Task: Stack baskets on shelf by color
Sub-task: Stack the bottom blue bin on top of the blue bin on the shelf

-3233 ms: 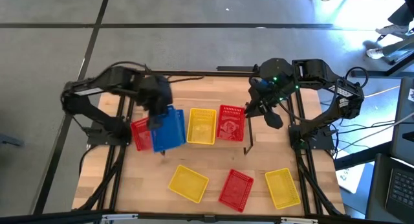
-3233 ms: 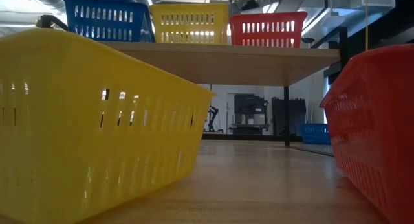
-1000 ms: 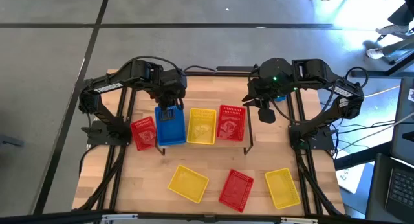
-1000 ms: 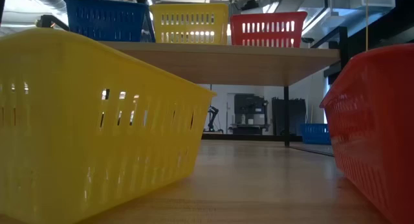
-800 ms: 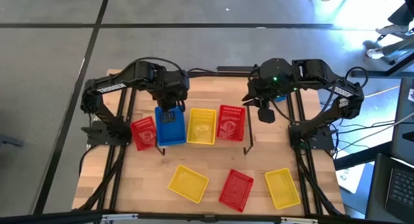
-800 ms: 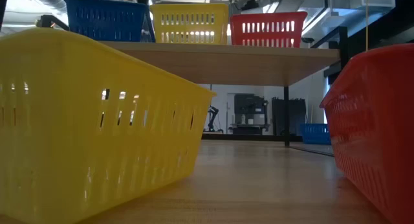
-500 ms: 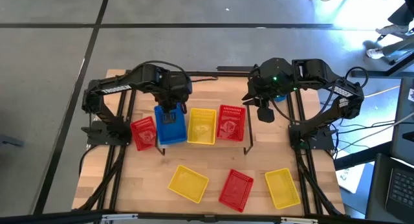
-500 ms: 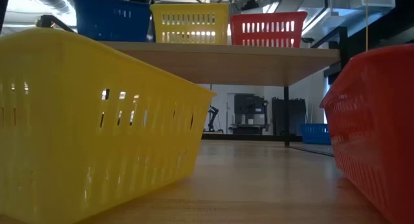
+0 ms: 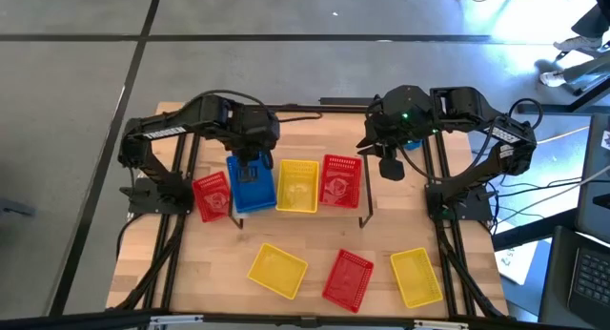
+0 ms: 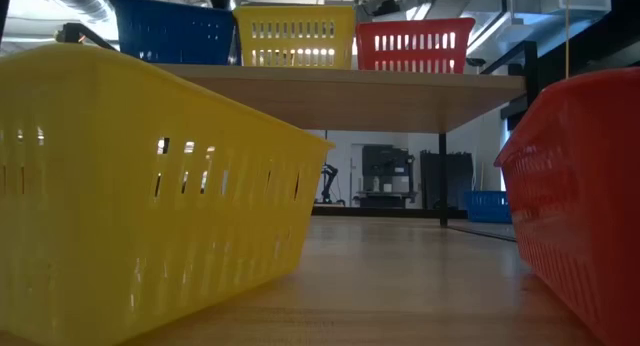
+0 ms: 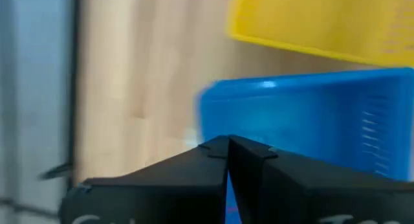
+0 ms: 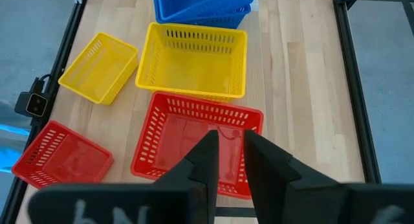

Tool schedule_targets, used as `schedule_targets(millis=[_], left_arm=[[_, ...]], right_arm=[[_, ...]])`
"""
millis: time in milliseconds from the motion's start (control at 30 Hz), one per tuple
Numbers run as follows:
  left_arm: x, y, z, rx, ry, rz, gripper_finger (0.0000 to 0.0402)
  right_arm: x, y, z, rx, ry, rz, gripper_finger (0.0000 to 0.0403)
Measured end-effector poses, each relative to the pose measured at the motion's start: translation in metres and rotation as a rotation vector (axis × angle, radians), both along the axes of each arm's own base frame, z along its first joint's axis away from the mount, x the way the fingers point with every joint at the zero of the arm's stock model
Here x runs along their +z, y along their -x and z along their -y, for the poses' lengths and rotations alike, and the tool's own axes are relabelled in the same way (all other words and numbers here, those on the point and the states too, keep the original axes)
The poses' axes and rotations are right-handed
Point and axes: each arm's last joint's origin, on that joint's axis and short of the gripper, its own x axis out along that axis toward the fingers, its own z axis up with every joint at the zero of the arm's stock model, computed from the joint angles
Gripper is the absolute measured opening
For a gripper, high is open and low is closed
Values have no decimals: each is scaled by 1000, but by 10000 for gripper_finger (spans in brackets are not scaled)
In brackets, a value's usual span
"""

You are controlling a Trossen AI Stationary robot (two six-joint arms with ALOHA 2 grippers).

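Note:
Three baskets stand in a row on the shelf (image 10: pixel 350 81): blue (image 9: pixel 254 189), yellow (image 9: pixel 297 185) and red (image 9: pixel 339 180). In the right wrist view the blue basket (image 12: pixel 202 5) looks nested in another blue one. My left gripper (image 9: pixel 250 158) is shut at this blue basket's far end. My right gripper (image 9: pixel 389 166) hangs above the shelf's far right corner. Its fingers (image 12: pixel 226 160) stand slightly apart with nothing between them. My left gripper (image 11: pixel 228 141) comes steeply from above at the far short wall (image 11: pixel 223 120) of the blue basket, near its top edge. A sliver of blue shows between the shut fingers, but they are inside the basket, with no wall pinched. The basket sits level on the shelf.
Another red basket (image 9: pixel 212 195) lies just left of the shelf. Near the table's front edge lie a yellow basket (image 9: pixel 278 270), a red one (image 9: pixel 348 278) and another yellow one (image 9: pixel 416 277). The nearest yellow (image 10: pixel 150 196) and red (image 10: pixel 580 206) baskets fill the low view's sides.
The blue basket on the shelf has slid a little toward the yellow one, with my left gripper still shut at its far wall. Its side holes no longer show in the low view. My right arm has moved and turned a little.

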Motion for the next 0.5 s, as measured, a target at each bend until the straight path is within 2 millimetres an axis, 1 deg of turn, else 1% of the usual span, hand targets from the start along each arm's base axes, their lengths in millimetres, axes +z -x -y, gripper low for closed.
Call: schedule_targets(millis=[67,200,300,500], left_arm=[[2,1,-1,19,-66,0,0],[1,0,-3,19,-50,-2,0],[-5,-4,-3,12,-21,-23,0],[-20,-6,-3,7,4,-83,0]], right_arm=[[0,0,0,1,1,0,69],[0,0,0,-1,-1,0,69],[0,0,0,-1,-1,0,69],[0,0,0,-1,-1,0,69]])
